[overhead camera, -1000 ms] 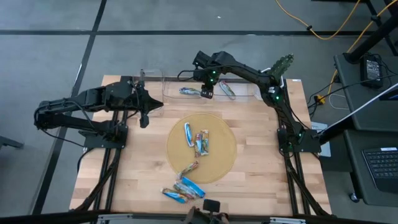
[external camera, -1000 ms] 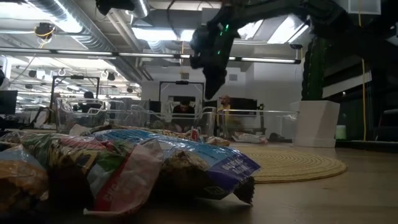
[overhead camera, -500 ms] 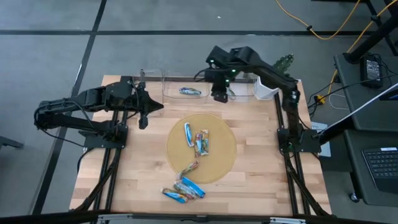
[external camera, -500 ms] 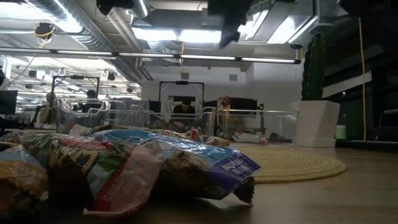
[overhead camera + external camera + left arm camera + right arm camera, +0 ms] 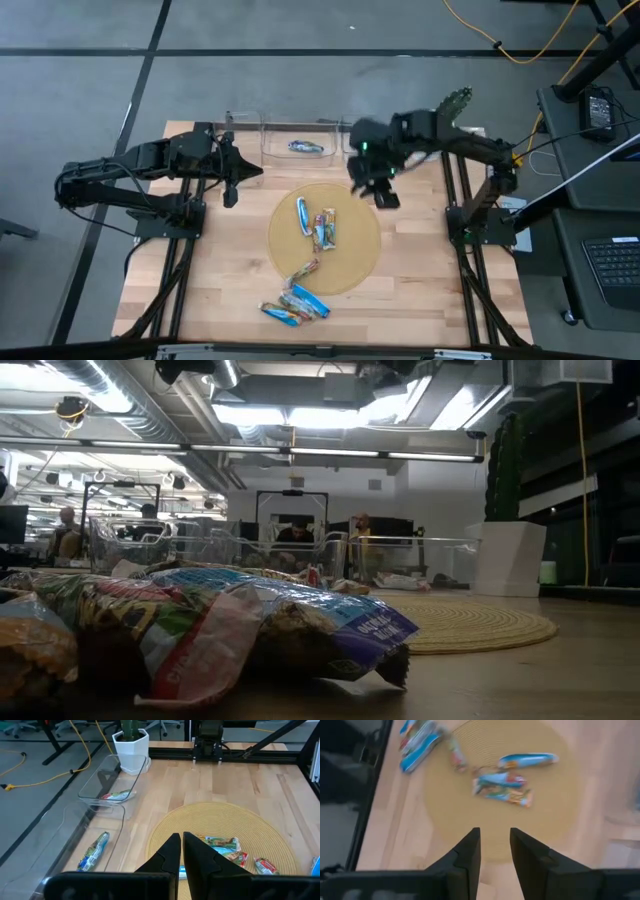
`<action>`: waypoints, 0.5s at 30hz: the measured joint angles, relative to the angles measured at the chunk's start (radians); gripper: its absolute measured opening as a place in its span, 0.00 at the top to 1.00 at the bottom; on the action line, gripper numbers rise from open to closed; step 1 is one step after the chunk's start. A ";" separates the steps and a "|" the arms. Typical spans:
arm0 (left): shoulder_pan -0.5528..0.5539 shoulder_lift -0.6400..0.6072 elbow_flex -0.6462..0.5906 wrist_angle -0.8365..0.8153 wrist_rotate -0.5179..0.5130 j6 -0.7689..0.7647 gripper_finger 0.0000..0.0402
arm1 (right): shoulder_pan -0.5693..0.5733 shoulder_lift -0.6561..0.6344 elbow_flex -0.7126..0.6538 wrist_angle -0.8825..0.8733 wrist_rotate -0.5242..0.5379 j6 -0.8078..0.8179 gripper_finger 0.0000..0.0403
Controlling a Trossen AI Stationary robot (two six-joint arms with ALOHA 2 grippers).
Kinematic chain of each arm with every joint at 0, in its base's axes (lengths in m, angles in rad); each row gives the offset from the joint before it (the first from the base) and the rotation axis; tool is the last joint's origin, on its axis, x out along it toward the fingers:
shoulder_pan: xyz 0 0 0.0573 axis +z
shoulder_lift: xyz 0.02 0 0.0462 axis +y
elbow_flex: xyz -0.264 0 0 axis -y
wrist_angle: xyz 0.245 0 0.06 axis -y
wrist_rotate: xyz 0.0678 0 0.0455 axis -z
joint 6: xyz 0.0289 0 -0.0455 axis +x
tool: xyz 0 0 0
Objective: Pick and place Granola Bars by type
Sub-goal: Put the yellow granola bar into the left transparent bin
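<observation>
The left wrist view showed a bar [image 5: 118, 796] inside the far bin [image 5: 107, 782]. The right claw [image 5: 494, 851], fingers apart and empty, hung above the mat's [image 5: 352, 255] edge, near the bars [image 5: 502, 787] lying on it; the left claw [image 5: 181, 852] waited shut.

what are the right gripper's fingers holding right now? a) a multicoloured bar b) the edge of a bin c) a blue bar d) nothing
d: the right wrist view shows the right gripper with an empty gap between its fingers, hanging over the round mat.
</observation>
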 joint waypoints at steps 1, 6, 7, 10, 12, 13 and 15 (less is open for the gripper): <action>0.000 0.000 0.000 0.000 0.000 0.000 0.96 | 0.017 -0.017 -0.051 0.031 0.000 0.000 0.73; 0.000 0.000 0.000 0.000 0.000 0.000 0.96 | 0.068 -0.076 -0.298 0.195 0.000 -0.002 0.73; 0.000 0.000 0.000 0.001 -0.001 0.000 0.96 | 0.070 -0.082 -0.341 0.229 -0.001 -0.003 0.73; 0.000 0.000 0.000 0.002 -0.006 0.000 0.96 | 0.069 -0.090 -0.442 0.321 0.001 -0.003 0.73; 0.000 0.000 0.000 0.004 -0.007 0.000 0.96 | 0.058 -0.090 -0.499 0.387 0.001 -0.013 0.73; 0.000 0.000 0.000 0.004 -0.007 0.000 0.96 | 0.050 -0.090 -0.527 0.419 0.001 -0.024 0.73; 0.000 0.000 0.000 0.005 -0.007 0.000 0.96 | 0.035 -0.090 -0.579 0.497 0.001 -0.050 0.73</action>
